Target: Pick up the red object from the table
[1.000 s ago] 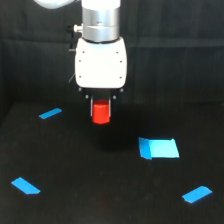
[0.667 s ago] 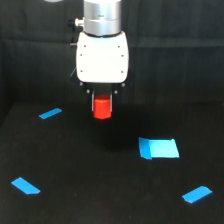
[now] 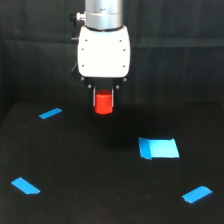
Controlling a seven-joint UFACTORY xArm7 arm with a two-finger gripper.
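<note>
1. The gripper point(image 3: 104, 101) hangs below a smooth white rounded housing and a shiny metal cylinder, its two short dark fingers point(image 3: 94, 97) pressed against the sides of the red object point(image 3: 104, 103).
2. The red object is a single stubby, glossy red-orange block, narrower than the white housing. It is held in the air, clear of the table point(image 3: 90, 170).
3. The table is flat matte black.
4. Four bright blue tape pieces point(image 3: 159, 148) lie on it: one broad rectangle, three narrow strips.
5. Behind hangs a creased black cloth point(image 3: 180, 45).
6. No readable writing shows.
</note>
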